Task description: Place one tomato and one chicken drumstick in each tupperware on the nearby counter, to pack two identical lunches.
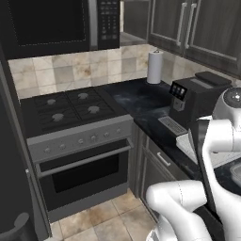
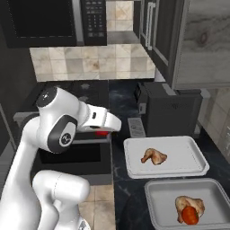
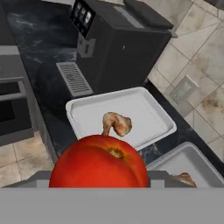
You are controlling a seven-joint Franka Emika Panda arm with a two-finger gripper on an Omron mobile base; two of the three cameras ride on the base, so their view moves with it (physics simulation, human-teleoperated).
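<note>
In the hand view a glossy red tomato (image 3: 99, 162) sits right in front of the camera, and my gripper (image 3: 100, 180) is shut on it, its fingers mostly hidden behind the fruit. It hangs above the counter's (image 2: 121, 179) front edge, left of the trays; from the right base a bit of the tomato (image 2: 102, 133) peeks out under my forearm. The farther tupperware (image 2: 134, 168) (image 3: 87, 118) holds one chicken drumstick (image 2: 153, 156) (image 3: 116, 124). Inside the nearer tupperware (image 2: 157, 206) (image 3: 192, 159) lie a drumstick (image 2: 191, 202) and a second tomato (image 2: 190, 216), touching.
A black coffee machine (image 3: 118, 43) (image 2: 173, 110) stands just behind the farther tray, its slotted drip tray (image 3: 74, 78) facing the stove. The stove (image 1: 70, 110) with its oven is to the left. A paper towel roll (image 1: 154, 67) stands in the back corner. Wall cabinets (image 2: 202, 45) hang above.
</note>
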